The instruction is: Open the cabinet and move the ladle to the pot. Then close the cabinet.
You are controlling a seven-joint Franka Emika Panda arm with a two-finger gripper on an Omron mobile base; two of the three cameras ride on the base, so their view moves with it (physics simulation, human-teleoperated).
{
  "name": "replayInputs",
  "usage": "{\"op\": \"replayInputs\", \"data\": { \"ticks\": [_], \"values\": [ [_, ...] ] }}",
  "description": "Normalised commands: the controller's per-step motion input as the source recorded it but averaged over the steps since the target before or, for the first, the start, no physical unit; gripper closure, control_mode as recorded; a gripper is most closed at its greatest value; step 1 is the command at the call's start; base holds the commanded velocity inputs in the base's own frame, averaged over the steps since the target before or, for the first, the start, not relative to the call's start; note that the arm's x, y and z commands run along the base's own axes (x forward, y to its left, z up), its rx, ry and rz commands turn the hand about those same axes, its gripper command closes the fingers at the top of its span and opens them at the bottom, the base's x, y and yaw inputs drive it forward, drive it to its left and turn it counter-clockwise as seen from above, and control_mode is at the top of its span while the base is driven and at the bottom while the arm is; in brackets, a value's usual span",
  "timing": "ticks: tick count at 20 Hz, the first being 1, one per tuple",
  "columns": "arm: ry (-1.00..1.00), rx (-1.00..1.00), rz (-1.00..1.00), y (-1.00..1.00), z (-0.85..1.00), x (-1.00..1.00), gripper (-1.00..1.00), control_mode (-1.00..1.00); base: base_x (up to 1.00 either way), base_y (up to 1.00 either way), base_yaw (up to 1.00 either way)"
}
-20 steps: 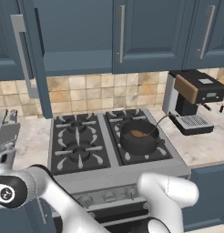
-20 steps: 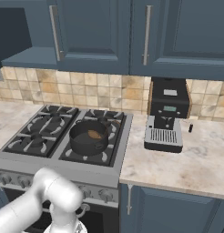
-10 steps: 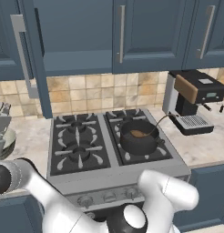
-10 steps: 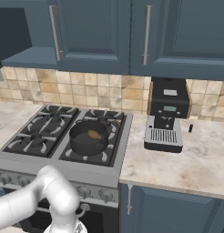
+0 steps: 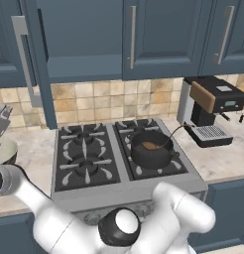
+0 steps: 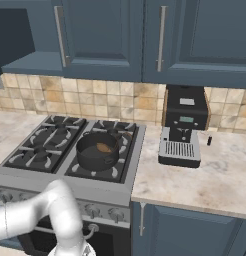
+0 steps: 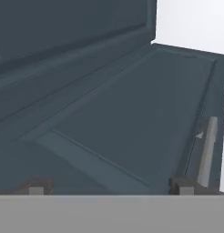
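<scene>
The cabinet (image 5: 89, 39) is filling the upper left of the left base view, dark navy blue, with one panelled door (image 5: 25, 59) standing swung out toward the camera so its long silver bar handle (image 5: 26, 64) is showing edge-on. In the hand view a navy panelled door (image 7: 127, 118) is lying close ahead, with a silver bar handle (image 7: 207, 150) running down the lower right of the frame.

The stove (image 5: 119, 154) is sitting at centre frame in the left base view and left of centre in the right base view, set into the marble table (image 6: 205, 175). A black coffee machine (image 6: 182, 125) is standing on the table just right of the stove.

The pot (image 5: 151, 149) is resting on the stove's front right burner: round, dark grey-black, low-walled. The ladle (image 5: 161, 141) is lying in it, its small brown-copper bowl sitting inside the pot and its thin dark handle leaning over the rim toward the upper right.

The fingers (image 7: 38, 186) are standing wide apart at the bottom corners of the hand view, gripping nothing.
</scene>
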Motion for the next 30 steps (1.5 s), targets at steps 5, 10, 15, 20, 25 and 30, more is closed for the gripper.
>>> {"op": "replayInputs", "data": {
  "ticks": [5,10,15,20,25,30],
  "values": [
    [0.07,0.12,-0.08,0.00,0.00,0.34,-1.00,-1.00,0.00,0.00,0.00],
    [0.07,0.12,-0.07,0.00,0.00,0.25,-1.00,-1.00,0.00,0.00,0.00],
    [0.08,0.14,-0.07,0.00,0.00,0.16,-1.00,-1.00,0.00,0.00,0.00],
    [0.10,0.14,-0.08,-0.06,0.00,0.22,-1.00,-1.00,0.00,0.00,0.00],
    [0.10,0.12,-0.09,-0.26,0.05,0.18,-1.00,-1.00,0.00,0.00,0.00],
    [0.07,0.10,-0.09,-0.37,0.15,0.01,-1.00,-1.00,0.00,0.00,0.00]
  ]
}}
